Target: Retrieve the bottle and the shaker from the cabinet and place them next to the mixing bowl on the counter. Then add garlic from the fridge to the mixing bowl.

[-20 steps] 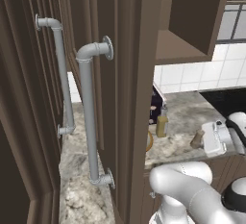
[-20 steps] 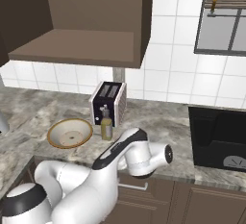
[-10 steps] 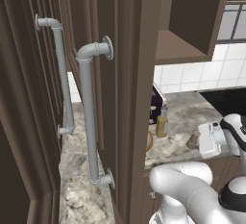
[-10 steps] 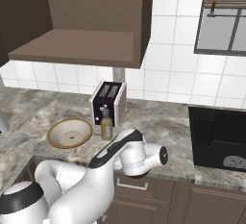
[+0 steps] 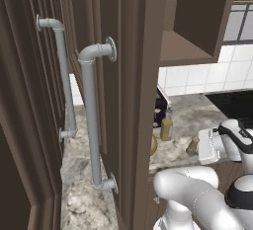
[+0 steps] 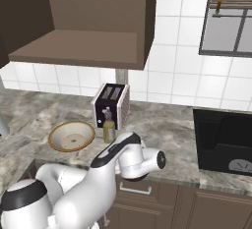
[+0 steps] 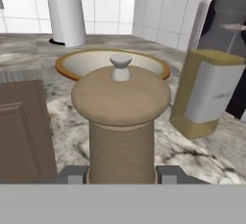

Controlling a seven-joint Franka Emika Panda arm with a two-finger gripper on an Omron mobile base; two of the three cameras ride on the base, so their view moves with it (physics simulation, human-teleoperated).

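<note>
In the hand view my gripper (image 7: 121, 175) is shut on the brown shaker (image 7: 121, 122), one fingertip (image 7: 73, 174) on each side of its body. Behind the shaker lies the mixing bowl (image 7: 111, 63) with its tan-orange rim. The olive-yellow bottle (image 7: 206, 93) stands just right of it on the counter (image 7: 192, 151). From the left base view, the shaker (image 5: 191, 146) is low over the counter, right of the bottle (image 5: 166, 125), with my gripper (image 5: 198, 147) on it. The right base view has the bowl (image 6: 72, 135) and bottle (image 6: 109, 128) side by side under the open cabinet (image 6: 83, 46).
A toaster (image 6: 111, 105) stands behind the bottle against the tiled wall. The black stovetop (image 6: 224, 139) lies to the right. An open cabinet door (image 5: 118, 76) with grey pipe handles (image 5: 91, 120) blocks the left. A white cylinder (image 7: 65, 9) stands beyond the bowl.
My hand has shifted a little to the left with the shaker, closer to the bottle and the bowl. The bottle and the bowl have not moved.
</note>
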